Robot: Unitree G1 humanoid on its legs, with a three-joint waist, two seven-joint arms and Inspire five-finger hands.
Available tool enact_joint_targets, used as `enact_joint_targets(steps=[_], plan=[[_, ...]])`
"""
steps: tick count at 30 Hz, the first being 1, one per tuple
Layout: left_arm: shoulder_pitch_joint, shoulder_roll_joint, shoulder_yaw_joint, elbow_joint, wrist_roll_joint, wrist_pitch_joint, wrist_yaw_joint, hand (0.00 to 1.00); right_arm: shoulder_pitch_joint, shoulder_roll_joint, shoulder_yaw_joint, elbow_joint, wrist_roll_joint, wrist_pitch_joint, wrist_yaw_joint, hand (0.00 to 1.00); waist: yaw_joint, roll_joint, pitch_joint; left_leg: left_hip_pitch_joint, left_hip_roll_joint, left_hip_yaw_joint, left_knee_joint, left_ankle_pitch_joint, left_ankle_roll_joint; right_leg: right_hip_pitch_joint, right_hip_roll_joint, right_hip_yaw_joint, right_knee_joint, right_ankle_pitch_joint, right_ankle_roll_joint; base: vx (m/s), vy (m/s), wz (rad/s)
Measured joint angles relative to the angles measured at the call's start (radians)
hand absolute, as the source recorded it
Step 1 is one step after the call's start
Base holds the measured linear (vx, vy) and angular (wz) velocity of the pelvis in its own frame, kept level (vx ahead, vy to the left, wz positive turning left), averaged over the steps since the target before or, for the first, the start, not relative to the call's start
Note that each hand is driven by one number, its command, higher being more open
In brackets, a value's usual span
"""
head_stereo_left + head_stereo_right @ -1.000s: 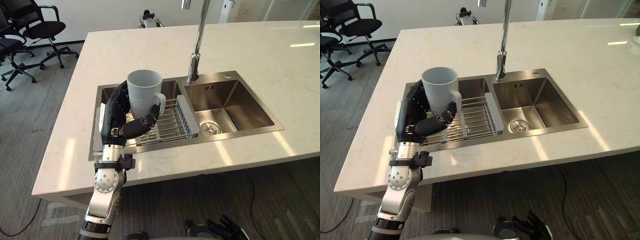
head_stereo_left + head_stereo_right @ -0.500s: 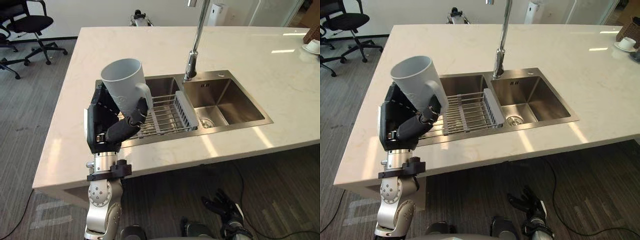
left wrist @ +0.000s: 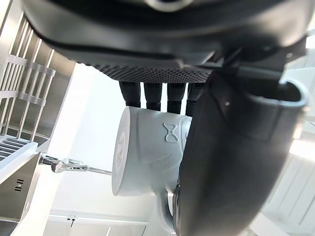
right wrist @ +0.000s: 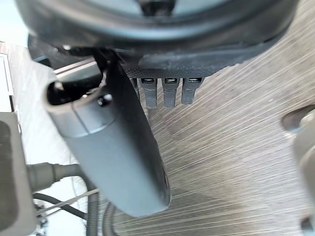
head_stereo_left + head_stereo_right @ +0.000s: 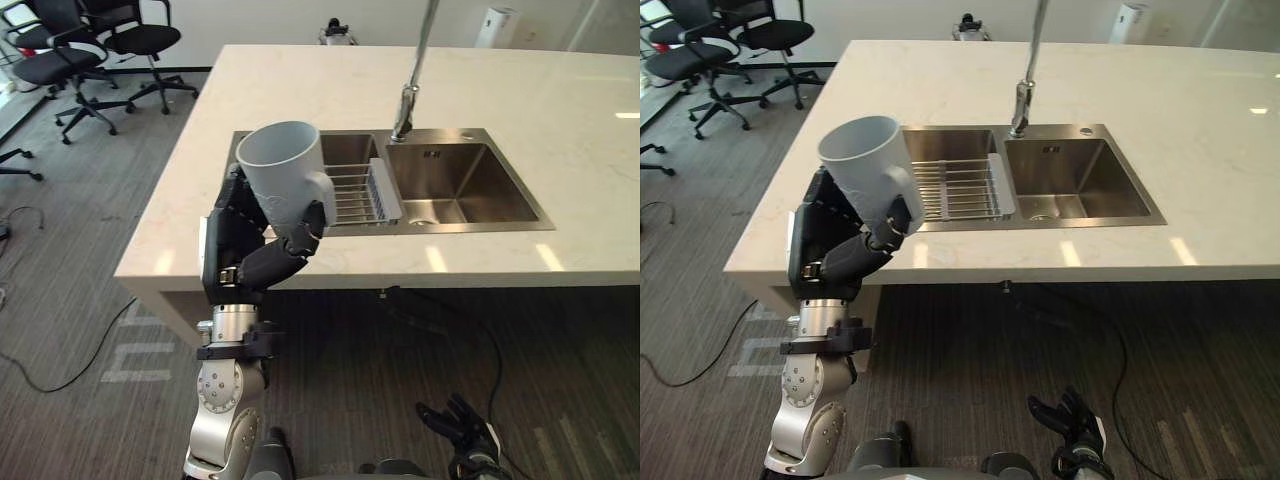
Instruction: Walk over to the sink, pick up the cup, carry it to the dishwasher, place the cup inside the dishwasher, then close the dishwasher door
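A pale grey cup (image 5: 282, 172) with a handle is held up in front of the counter's near left corner, tilted a little, its mouth up. My left hand (image 5: 245, 246) is shut on it, fingers round the far side and thumb by the handle; the left wrist view shows the cup (image 3: 147, 152) past the curled fingers. The double steel sink (image 5: 470, 185) with a wire rack (image 5: 350, 192) in its left basin lies behind the cup. My right hand (image 5: 1072, 425) hangs low over the floor at the bottom, fingers relaxed and holding nothing.
The pale stone counter (image 5: 300, 85) stretches to the right, with a tall tap (image 5: 412, 75) behind the sink. Black office chairs (image 5: 90, 50) stand at the far left on the grey wood-look floor (image 5: 80, 330).
The camera has pulled back from the counter, so the sink looks smaller and farther off. The cup stays in my left hand, now tilted, in front of the counter's edge.
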Motion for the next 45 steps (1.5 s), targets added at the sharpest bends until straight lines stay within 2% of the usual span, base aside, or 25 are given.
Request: enact_joint_targets(steps=[2,3,5,7,10,13,14,15,16,17,19,21,23,24,25,27,28,30,31,34,37,41,43,44,45], plan=[[-0.025,-0.012,-0.011,0.023,0.001,-0.011,-0.006,0.30,-0.001,-0.019,-0.003,0.001,0.000,0.000,0.000,0.90,-0.010,0.032,-0.020,0.084,0.007,0.001,-0.095,-0.014,-0.026,-0.001,-0.011,-0.026,-0.048,0.023,0.028,-0.16,0.216,0.71],[-0.033,-0.016,-0.007,0.045,0.001,-0.016,-0.009,0.30,-0.009,-0.023,-0.008,0.015,0.000,-0.001,0.002,0.90,-0.011,0.058,-0.037,0.149,-0.005,-0.002,-0.260,-0.036,-0.105,-0.013,-0.009,-0.033,-0.067,0.042,0.058,-0.06,0.266,0.38],[-0.046,0.014,0.009,0.096,0.000,-0.016,-0.014,0.30,-0.022,0.001,-0.002,0.035,-0.001,0.001,0.007,0.90,-0.012,0.030,-0.032,0.159,-0.058,-0.013,-0.297,0.009,-0.075,0.008,-0.034,-0.006,-0.108,0.075,0.069,-0.06,0.268,0.41],[-0.029,0.019,0.051,0.141,-0.002,-0.002,-0.013,0.30,-0.024,0.006,0.012,0.059,-0.003,0.001,0.021,0.90,-0.006,0.012,-0.029,0.154,-0.091,-0.027,-0.263,-0.006,-0.045,0.046,-0.064,-0.019,-0.141,0.104,0.090,-0.01,0.210,0.31],[-0.012,0.044,0.081,0.143,-0.018,0.005,-0.015,0.30,-0.035,-0.004,0.009,0.080,-0.008,0.002,0.021,0.90,-0.005,0.006,-0.030,0.133,-0.116,-0.046,-0.227,-0.031,-0.025,0.054,-0.090,-0.037,-0.133,0.103,0.093,0.00,0.138,0.29],[0.004,0.057,0.084,0.142,-0.018,0.011,-0.027,0.30,-0.038,-0.035,-0.008,0.090,-0.032,0.010,0.025,0.90,-0.001,-0.001,-0.023,0.133,-0.154,-0.097,-0.185,-0.093,-0.008,0.040,-0.148,-0.056,0.018,0.042,0.097,0.01,0.130,0.55],[0.018,0.056,0.077,0.141,-0.018,0.015,-0.038,0.30,-0.034,-0.057,-0.011,0.088,-0.052,0.016,0.025,0.90,-0.015,-0.002,-0.019,0.143,-0.173,-0.137,-0.183,-0.101,0.002,-0.018,-0.175,-0.022,0.193,0.042,0.091,0.06,0.119,0.74],[0.018,0.062,0.076,0.141,-0.017,0.016,-0.043,0.30,-0.030,-0.059,-0.011,0.086,-0.057,0.016,0.025,0.90,-0.016,-0.002,-0.018,0.150,-0.183,-0.158,-0.182,-0.103,0.007,-0.043,-0.181,0.014,0.272,0.050,0.080,0.10,0.131,0.97],[0.021,0.074,0.077,0.139,-0.017,0.016,-0.046,0.30,-0.022,-0.057,-0.009,0.087,-0.067,0.017,0.026,0.90,-0.015,-0.005,-0.012,0.170,-0.188,-0.193,-0.178,-0.108,0.019,-0.110,-0.154,0.114,0.415,0.031,0.037,0.14,0.030,0.91],[0.026,0.084,0.081,0.139,-0.016,0.015,-0.041,0.30,-0.008,-0.046,-0.006,0.084,-0.075,0.018,0.030,0.90,-0.016,-0.001,-0.008,0.172,-0.181,-0.235,-0.169,-0.111,0.025,-0.142,-0.078,0.206,0.450,-0.040,0.032,0.14,-0.012,0.94],[0.026,0.082,0.097,0.139,-0.016,0.014,-0.030,0.30,0.006,-0.031,0.001,0.082,-0.093,0.019,0.036,0.90,-0.015,-0.018,-0.009,0.166,-0.185,-0.304,-0.166,-0.115,0.022,-0.185,0.023,0.325,0.433,-0.100,0.037,0.13,-0.084,1.04],[0.033,0.082,0.102,0.140,-0.017,0.014,-0.020,0.30,0.021,-0.026,0.010,0.072,-0.101,0.019,0.037,0.90,-0.015,-0.023,-0.009,0.159,-0.194,-0.370,-0.156,-0.112,0.006,-0.219,0.098,0.408,0.369,-0.112,0.032,0.18,-0.173,1.25],[0.034,0.076,0.103,0.136,-0.017,0.014,-0.019,0.30,0.039,-0.024,0.015,0.048,-0.101,0.020,0.038,0.90,-0.015,-0.054,-0.023,0.133,-0.236,-0.437,-0.122,-0.132,-0.014,-0.224,0.085,0.431,0.232,-0.054,0.029,0.22,-0.225,1.30],[0.039,0.051,0.108,0.140,-0.018,0.019,-0.017,0.30,0.026,-0.038,0.019,0.045,-0.102,0.023,0.033,0.90,-0.015,-0.029,-0.012,0.117,-0.233,-0.479,-0.083,-0.151,-0.029,-0.216,0.077,0.383,0.241,-0.071,0.036,0.23,-0.241,1.33],[0.058,0.013,0.100,0.135,-0.017,0.025,-0.020,0.30,0.024,-0.053,0.025,0.034,-0.103,0.026,0.025,0.90,-0.010,-0.001,-0.017,0.095,-0.199,-0.449,-0.068,-0.150,-0.042,-0.194,0.079,0.322,0.211,-0.071,0.031,0.28,-0.255,1.30],[0.074,-0.024,0.097,0.131,-0.018,0.028,-0.024,0.30,0.019,-0.058,0.038,-0.005,-0.103,0.027,0.026,0.90,-0.008,0.021,-0.015,0.093,-0.143,-0.379,-0.049,-0.138,-0.062,-0.130,0.081,0.232,0.176,-0.071,0.029,0.21,-0.221,1.32],[0.075,-0.035,0.099,0.130,-0.022,0.028,-0.029,0.30,0.019,-0.058,0.042,-0.033,-0.102,0.025,0.025,0.90,-0.003,0.020,-0.013,0.099,-0.097,-0.291,-0.034,-0.125,-0.061,-0.084,0.082,0.184,0.159,-0.071,0.029,0.11,-0.187,1.30],[0.075,-0.041,0.100,0.121,-0.027,0.027,-0.033,0.30,0.019,-0.062,0.050,-0.066,-0.102,0.012,0.021,0.90,-0.001,0.020,-0.013,0.094,-0.057,-0.171,-0.009,-0.122,-0.058,-0.035,0.076,0.122,0.143,-0.072,0.023,0.07,-0.109,1.18],[0.076,-0.038,0.103,0.105,-0.028,0.028,-0.036,0.30,0.017,-0.068,0.045,-0.082,-0.101,-0.003,0.017,0.90,0.003,0.017,-0.014,0.091,-0.034,-0.028,-0.007,-0.111,-0.039,-0.003,0.060,0.071,0.128,-0.077,0.005,0.06,-0.067,1.24],[0.076,-0.025,0.124,0.090,-0.028,0.022,-0.040,0.30,0.014,-0.056,0.022,-0.051,-0.101,-0.019,0.014,0.90,0.005,0.000,-0.020,0.083,-0.062,0.108,-0.086,-0.071,-0.007,0.028,0.017,-0.004,0.066,-0.086,-0.009,0.03,0.013,1.32],[0.096,0.007,0.183,0.126,-0.039,0.024,-0.038,0.30,-0.015,-0.032,0.017,0.037,-0.102,-0.011,0.018,0.90,0.021,-0.012,-0.012,0.086,-0.120,0.077,-0.189,-0.010,0.006,0.047,-0.009,-0.048,0.008,-0.077,0.003,-0.02,0.033,0.71],[0.136,0.010,0.192,0.151,-0.039,0.037,-0.042,0.30,-0.013,-0.023,0.015,0.103,-0.102,0.013,0.018,0.90,0.018,-0.015,-0.010,0.092,-0.159,0.036,-0.235,0.013,0.014,0.057,-0.036,-0.091,0.012,-0.078,0.003,-0.04,0.021,0.36],[0.145,0.017,0.173,0.150,-0.037,0.042,-0.064,0.30,-0.013,-0.024,0.011,0.105,-0.119,0.018,0.019,0.90,0.014,-0.031,0.004,0.119,-0.202,0.024,-0.273,0.008,0.026,0.045,-0.083,-0.096,0.102,-0.109,0.021,-0.04,0.079,0.24],[0.145,0.019,0.162,0.150,-0.037,0.046,-0.069,0.30,-0.013,-0.027,0.012,0.105,-0.126,0.019,0.018,0.90,0.011,-0.030,0.010,0.128,-0.207,0.013,-0.276,0.006,0.030,0.029,-0.092,-0.086,0.163,-0.110,0.019,-0.04,0.098,0.51],[0.145,0.034,0.129,0.150,-0.034,0.051,-0.081,0.30,-0.004,-0.025,0.014,0.101,-0.133,0.020,0.020,0.90,0.002,-0.033,0.014,0.138,-0.218,-0.020,-0.272,0.007,0.043,-0.028,-0.100,-0.029,0.320,-0.097,-0.003,-0.01,0.085,0.79]])
